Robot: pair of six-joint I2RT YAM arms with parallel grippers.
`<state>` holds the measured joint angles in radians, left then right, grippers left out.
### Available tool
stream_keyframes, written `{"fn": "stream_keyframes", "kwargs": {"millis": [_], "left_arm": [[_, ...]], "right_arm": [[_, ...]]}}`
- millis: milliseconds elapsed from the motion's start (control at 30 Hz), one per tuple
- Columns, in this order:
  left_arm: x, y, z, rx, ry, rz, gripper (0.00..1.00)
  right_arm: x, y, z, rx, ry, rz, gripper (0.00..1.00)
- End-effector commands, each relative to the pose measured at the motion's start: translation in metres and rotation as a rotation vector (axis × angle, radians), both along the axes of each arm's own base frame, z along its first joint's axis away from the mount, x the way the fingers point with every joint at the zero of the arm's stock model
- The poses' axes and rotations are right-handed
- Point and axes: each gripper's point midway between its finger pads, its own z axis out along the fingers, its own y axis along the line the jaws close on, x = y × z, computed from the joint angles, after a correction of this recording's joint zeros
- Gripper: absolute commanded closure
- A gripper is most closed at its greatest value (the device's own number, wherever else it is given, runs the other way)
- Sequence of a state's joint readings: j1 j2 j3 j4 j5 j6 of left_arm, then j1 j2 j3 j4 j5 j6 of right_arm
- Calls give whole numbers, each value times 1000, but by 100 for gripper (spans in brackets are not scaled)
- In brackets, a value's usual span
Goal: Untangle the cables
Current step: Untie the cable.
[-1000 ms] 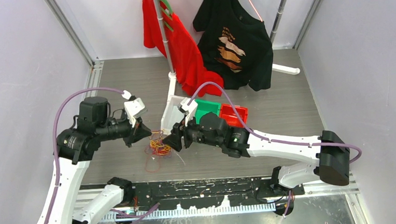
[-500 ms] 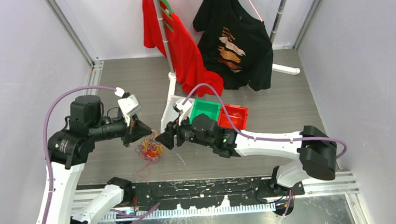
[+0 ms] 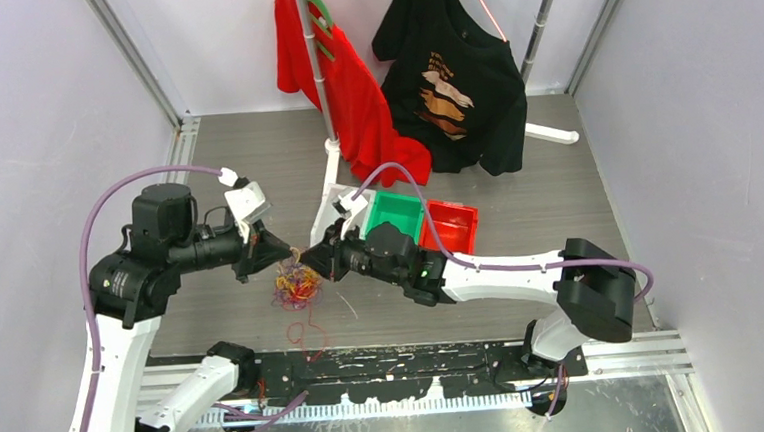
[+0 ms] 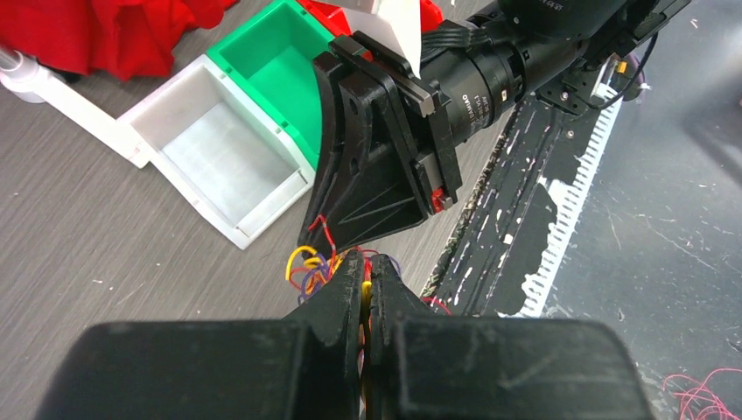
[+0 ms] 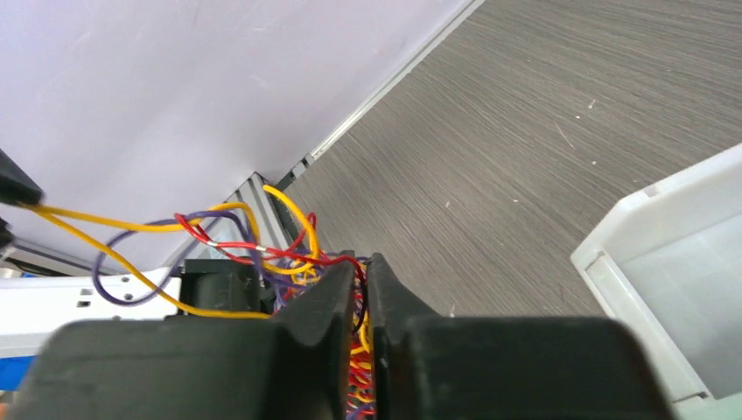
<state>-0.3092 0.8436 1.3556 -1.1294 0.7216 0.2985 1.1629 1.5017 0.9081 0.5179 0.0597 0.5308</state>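
Observation:
The cables (image 3: pixel 294 283) are a small tangle of thin red, yellow and purple wires hanging just above the grey floor between the two arms. My left gripper (image 3: pixel 287 254) is shut on a yellow strand at the top of the tangle; the left wrist view shows that strand pinched between the jaws of the left gripper (image 4: pixel 367 264), with loops of the cables (image 4: pixel 302 262) beside it. From the right, my right gripper (image 3: pixel 314 261) meets the bundle tip to tip. In the right wrist view the right gripper (image 5: pixel 361 264) is shut on the cables (image 5: pixel 280 255), a red wire bending over its tips.
A loose red strand (image 3: pixel 305 336) trails to the black rail (image 3: pixel 397 360) at the near edge. A white bin (image 3: pixel 333 219), a green bin (image 3: pixel 398 213) and a red bin (image 3: pixel 451 224) stand behind the right arm. A red shirt (image 3: pixel 350 88) and a black shirt (image 3: pixel 459 71) hang at the back.
My right gripper moved left up to the tangle and closed on it. The left gripper stayed shut. A red strand now hangs lower, toward the near rail.

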Motion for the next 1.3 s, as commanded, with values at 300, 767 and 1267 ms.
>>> {"fn": "stream_keyframes", "kwargs": {"millis": [300,767,1267], "left_arm": [[14,25,16,132,-234,49,100],[50,45,27,212,-346,201,100],[80,110,-57,625,-391,336,100]], "right_arm": [[18,-86,-1,-78,-77,-241,99],[27,-146,-12,-154,-85,-403,99],[32,-233,22,-35,-65,-573,99]]}}
